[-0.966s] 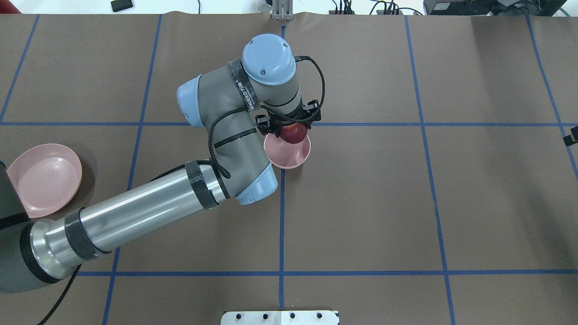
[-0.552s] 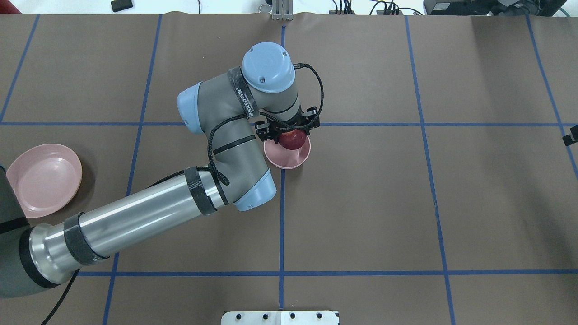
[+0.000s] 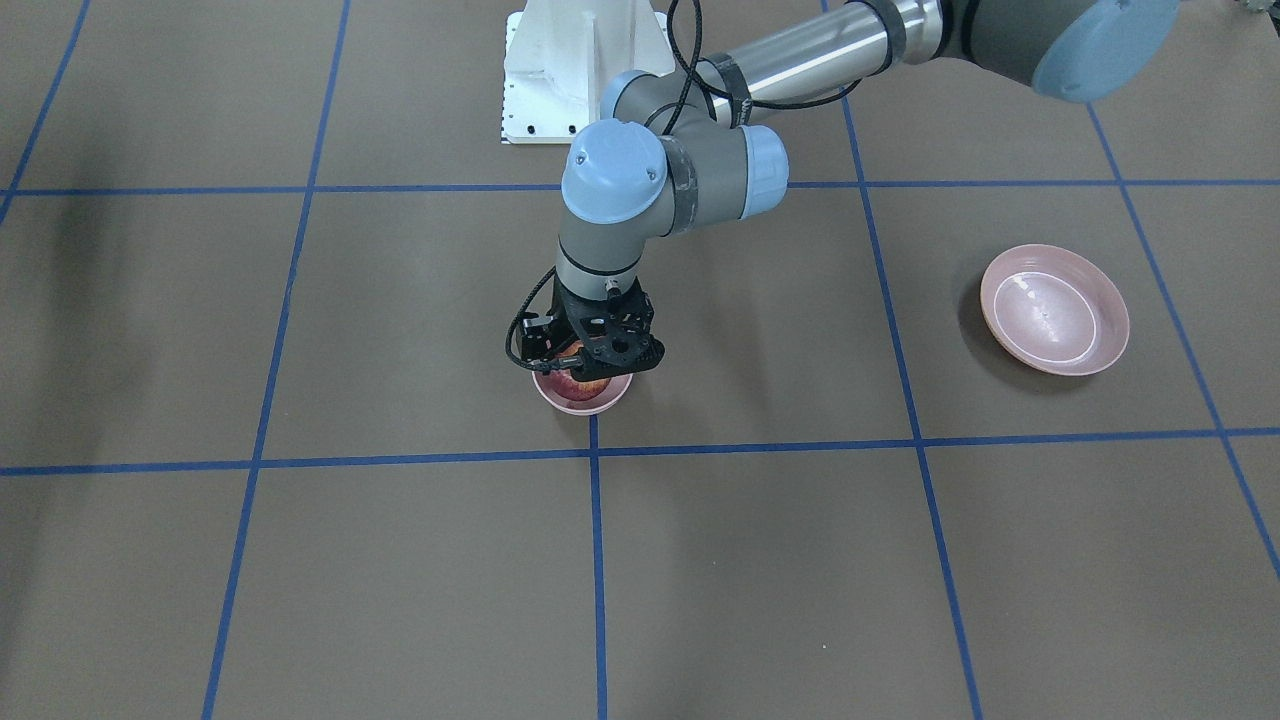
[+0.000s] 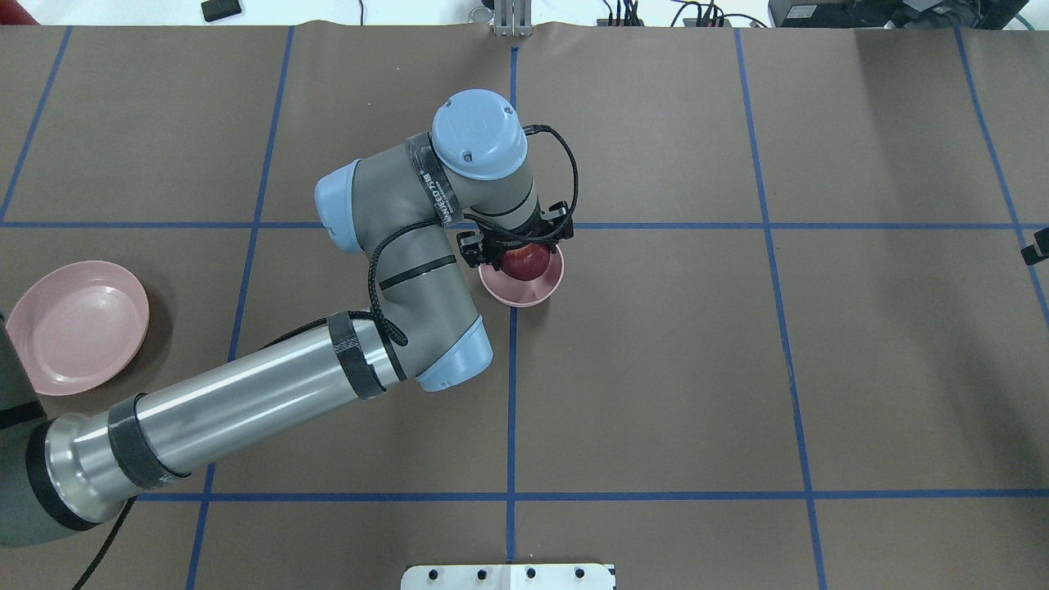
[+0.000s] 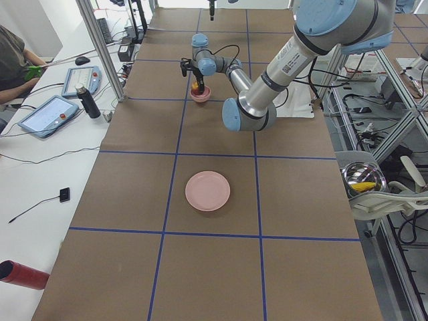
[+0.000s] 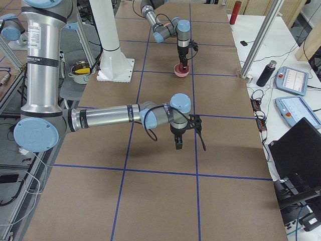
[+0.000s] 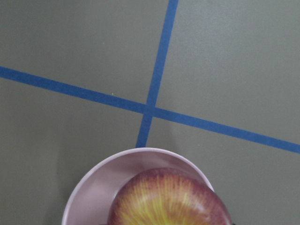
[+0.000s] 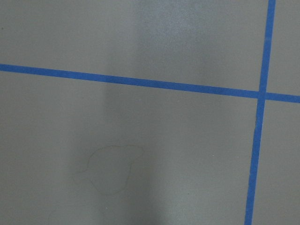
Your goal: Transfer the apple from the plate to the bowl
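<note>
The dark-red apple [image 4: 527,260] with yellow streaks sits low inside the small deep pink bowl [image 4: 524,288] near the table's middle. My left gripper [image 4: 516,242] stands straight over the bowl and is shut on the apple, as the front view [image 3: 590,352] also shows. The left wrist view shows the apple [image 7: 168,199] inside the bowl's rim [image 7: 93,178]. The wide shallow pink plate [image 4: 78,324] lies bare at the table's left end. Only a sliver of my right gripper [image 4: 1035,246] shows at the right edge. It hangs over bare table in the exterior right view [image 6: 189,133]; I cannot tell its state.
Blue tape lines grid the brown table; two cross just beyond the bowl [image 7: 149,110]. A white mounting plate [image 4: 508,576] sits at the near edge. My left arm's elbow [image 4: 455,348] hangs over the table to the left of the bowl.
My left gripper has come down with the apple, which now sits lower inside the bowl. The arm's elbow has shifted slightly left. The plate has not moved.
</note>
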Controlling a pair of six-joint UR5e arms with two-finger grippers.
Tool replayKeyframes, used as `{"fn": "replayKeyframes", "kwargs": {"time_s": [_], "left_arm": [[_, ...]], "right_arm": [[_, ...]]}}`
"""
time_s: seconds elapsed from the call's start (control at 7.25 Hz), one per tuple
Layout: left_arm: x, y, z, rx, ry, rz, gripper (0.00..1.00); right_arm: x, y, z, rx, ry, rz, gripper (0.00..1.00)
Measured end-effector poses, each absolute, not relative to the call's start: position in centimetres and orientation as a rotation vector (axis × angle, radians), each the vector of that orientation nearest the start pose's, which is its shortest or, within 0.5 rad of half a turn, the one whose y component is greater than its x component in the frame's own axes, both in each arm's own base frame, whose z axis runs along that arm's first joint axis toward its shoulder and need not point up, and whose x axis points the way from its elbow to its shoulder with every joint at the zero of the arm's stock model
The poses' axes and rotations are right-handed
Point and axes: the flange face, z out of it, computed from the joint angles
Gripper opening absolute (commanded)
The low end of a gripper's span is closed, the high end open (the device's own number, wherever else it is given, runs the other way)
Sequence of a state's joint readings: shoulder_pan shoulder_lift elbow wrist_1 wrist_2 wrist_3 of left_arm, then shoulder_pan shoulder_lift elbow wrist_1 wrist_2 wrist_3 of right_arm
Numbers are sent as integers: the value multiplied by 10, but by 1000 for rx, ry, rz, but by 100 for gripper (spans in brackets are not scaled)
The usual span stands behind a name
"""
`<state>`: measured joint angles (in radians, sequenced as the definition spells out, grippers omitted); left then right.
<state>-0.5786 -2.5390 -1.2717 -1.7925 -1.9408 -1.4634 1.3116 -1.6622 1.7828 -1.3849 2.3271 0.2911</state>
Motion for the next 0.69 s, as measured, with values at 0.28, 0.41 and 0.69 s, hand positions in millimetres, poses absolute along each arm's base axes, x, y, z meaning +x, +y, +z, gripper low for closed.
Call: {"fn": "replayKeyframes", "kwargs": {"time_s": [0.28, 0.41, 0.69], "left_arm": [[609, -514, 141, -28, 950, -271, 98], [605, -511, 142, -25, 954, -271, 98], [581, -499, 139, -12, 990, -265, 97]], "right_arm": [[-60, -469, 576, 66, -833, -91, 100], [-61, -469, 575, 62, -844, -92, 100], [-61, -470, 575, 59, -850, -91, 100]]}}
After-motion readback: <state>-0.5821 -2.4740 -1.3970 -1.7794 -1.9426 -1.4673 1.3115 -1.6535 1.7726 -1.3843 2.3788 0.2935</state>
